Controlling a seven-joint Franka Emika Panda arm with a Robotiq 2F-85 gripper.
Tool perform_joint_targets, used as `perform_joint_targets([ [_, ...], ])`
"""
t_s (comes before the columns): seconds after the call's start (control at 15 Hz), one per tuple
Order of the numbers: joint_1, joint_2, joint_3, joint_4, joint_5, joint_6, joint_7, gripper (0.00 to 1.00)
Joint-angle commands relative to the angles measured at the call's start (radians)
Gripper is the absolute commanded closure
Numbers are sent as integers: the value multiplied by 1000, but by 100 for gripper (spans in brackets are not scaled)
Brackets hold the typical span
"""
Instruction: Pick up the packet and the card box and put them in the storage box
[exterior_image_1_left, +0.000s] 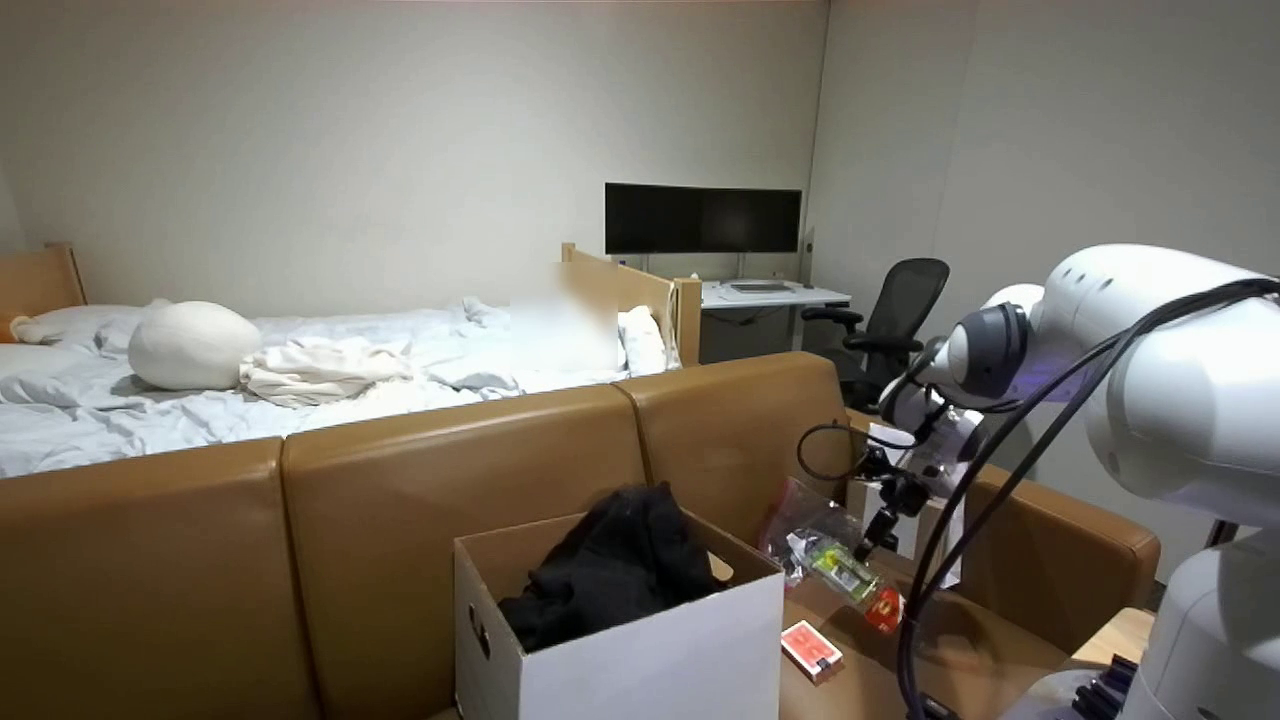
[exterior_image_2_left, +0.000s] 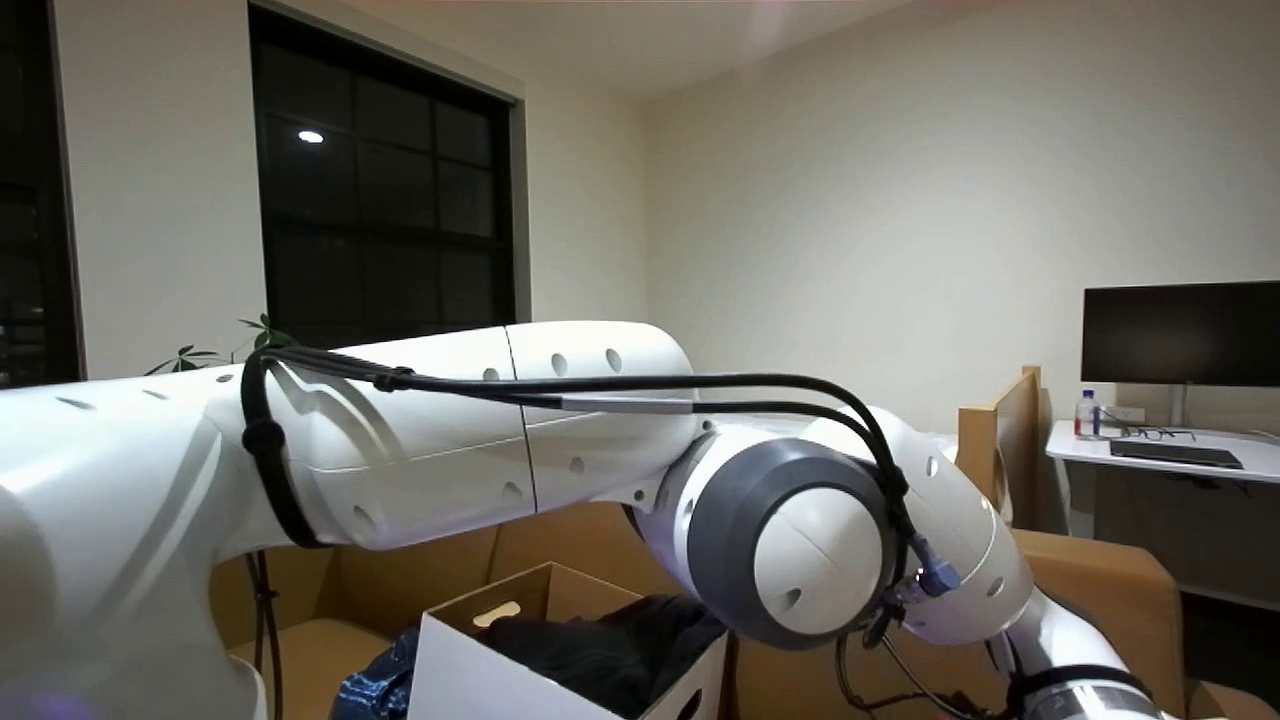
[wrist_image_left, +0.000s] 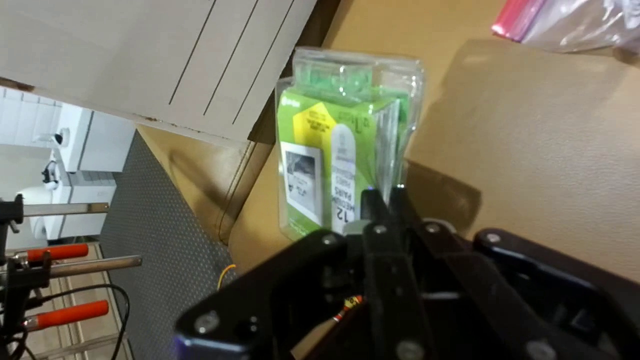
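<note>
The green packet (wrist_image_left: 342, 142) is in the hand (wrist_image_left: 385, 196), whose two fingers stand close together, clamped on its edge. Near it are a white box (wrist_image_left: 145, 60) with dark lines and a clear bag (wrist_image_left: 580, 27). In an exterior view, the red card box (exterior_image_1_left: 811, 650) lies flat near the white storage box (exterior_image_1_left: 650, 670), which contains black cloth (exterior_image_1_left: 630, 570).
</note>
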Motion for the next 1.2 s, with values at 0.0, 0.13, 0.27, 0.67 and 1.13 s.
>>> perform_joint_targets([
  [0.0, 85, -185, -46, -172, -54, 77, -36, 98],
  [0.13, 143, -269, -72, -247, -84, 121, -35, 98],
  [0.27, 206, -345, -103, -318, -109, 166, -26, 98],
  [0.67, 380, -582, -181, -558, -171, 246, -48, 98],
  [1.13, 560, -854, -213, -856, -287, 458, -16, 98],
])
